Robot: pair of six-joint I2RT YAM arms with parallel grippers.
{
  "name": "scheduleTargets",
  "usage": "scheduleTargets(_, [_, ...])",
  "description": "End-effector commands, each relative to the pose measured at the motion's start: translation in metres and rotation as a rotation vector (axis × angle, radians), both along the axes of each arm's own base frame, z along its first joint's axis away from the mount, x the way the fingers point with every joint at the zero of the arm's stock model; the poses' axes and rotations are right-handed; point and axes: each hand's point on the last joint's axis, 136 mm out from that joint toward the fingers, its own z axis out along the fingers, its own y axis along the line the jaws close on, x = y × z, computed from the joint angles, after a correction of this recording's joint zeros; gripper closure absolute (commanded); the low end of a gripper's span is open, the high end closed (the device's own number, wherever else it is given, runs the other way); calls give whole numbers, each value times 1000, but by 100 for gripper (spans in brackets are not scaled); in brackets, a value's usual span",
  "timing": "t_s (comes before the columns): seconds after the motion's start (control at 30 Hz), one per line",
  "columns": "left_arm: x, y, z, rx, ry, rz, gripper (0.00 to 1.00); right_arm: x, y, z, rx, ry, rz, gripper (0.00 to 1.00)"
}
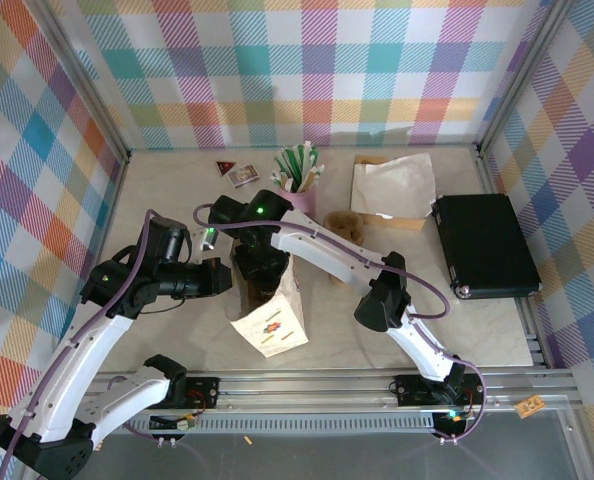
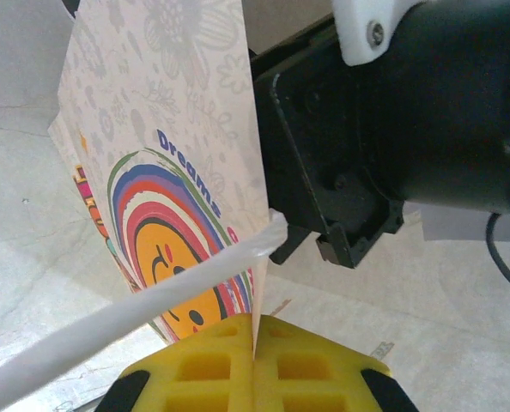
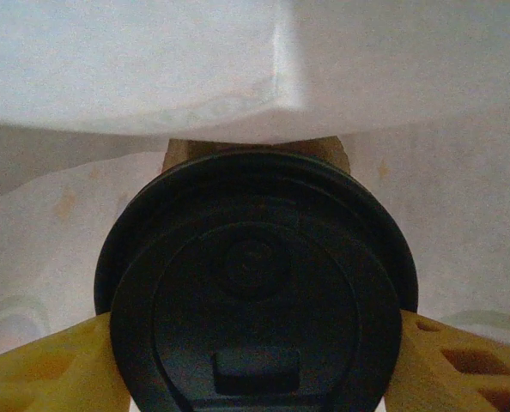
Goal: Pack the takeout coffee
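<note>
Here, takeout coffee (image 3: 255, 292) sits inside the bag (image 1: 273, 325).

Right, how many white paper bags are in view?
2. One printed white paper bag at centre, pinched by the left gripper; one plain bag lies flat at the back. Others may be hidden.

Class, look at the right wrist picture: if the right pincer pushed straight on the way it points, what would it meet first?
Probably the paper bag, whose white inner wall folds across just beyond the takeout coffee that the right pincer holds; how near is unclear.
</note>
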Motion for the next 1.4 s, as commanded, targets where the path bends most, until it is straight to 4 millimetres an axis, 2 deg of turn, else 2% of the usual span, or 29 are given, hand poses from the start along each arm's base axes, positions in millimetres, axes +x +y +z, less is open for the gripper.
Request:
scheduleTargets(0.0, [-4,-3,0,0,8,-45,100,-4,1,-3,-14,-10,10,49])
scheduleTargets(0.4, [0,2,7,17,-15,-14,100,-8,-2,-9,-34,2,34,49])
scheduleTargets(0.63, [1,12,20,45,-38,39,100,-8,-2,12,5,-22,42,50])
scheduleTargets(0.87, [3,10,22,86,-42,32,100,-10,4,27,60,-26,58,50])
scheduleTargets(1.0, [5,6,19,117,-56,18,100,-12,10,20,73,-12,71,49])
scheduleTargets(1.37, [11,-4,14,150,-86,-10,100,-10,11,-10,11,9,93,47])
